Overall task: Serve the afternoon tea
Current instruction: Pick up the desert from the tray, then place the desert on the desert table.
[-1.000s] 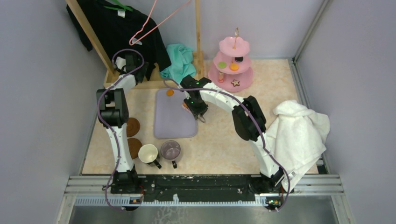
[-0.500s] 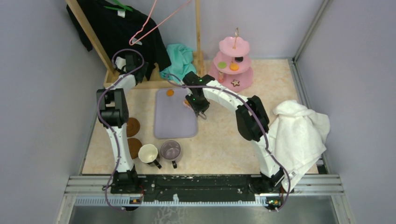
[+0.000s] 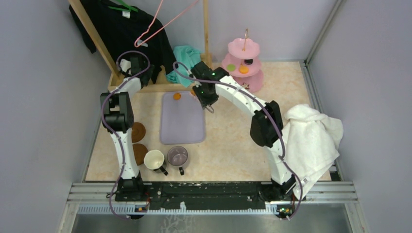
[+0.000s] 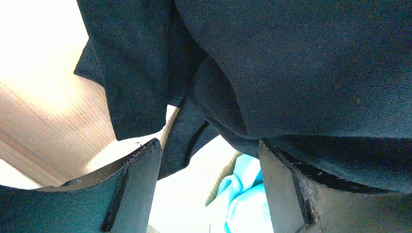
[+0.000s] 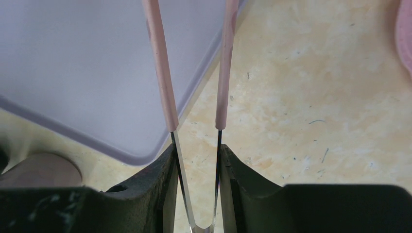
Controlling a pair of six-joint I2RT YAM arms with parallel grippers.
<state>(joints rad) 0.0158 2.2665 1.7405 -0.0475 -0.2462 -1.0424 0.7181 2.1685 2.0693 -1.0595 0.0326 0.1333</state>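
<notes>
**Right jaws pinching tongs beside the tray; left jaws gaping under dark cloth**

The right gripper [image 5: 197, 154] is squeezing a pair of pink-armed tongs [image 5: 161, 73]. Its jaws are standing narrow, pressing the metal spring end between them. The two pink arms are running straight ahead of the jaws and leaving the wrist view at its top edge, so their tips are not showing there. Ahead and to the left of these jaws, a lilac tray [image 5: 73, 58] is lying on the marbled tabletop [image 5: 301, 107], with its rounded corner just beside the left finger. In the overhead view an orange sweet [image 3: 177, 96] is sitting on that tray, near the jaws. The pink three-tier stand [image 3: 256, 77] is standing beyond them, carrying a green sweet [image 3: 231, 67] and another orange one.

The left gripper [image 4: 209, 145] is holding its jaws wide and gripping nothing. A black garment [image 4: 291, 73] is hanging just above them, and a teal cloth [image 4: 243, 194] is showing through the gap.

The cream mug [image 3: 154, 158], the greyish-purple mug [image 3: 177, 155] and the brown coasters [image 3: 138, 131] are sitting well apart from both pairs of jaws.
</notes>
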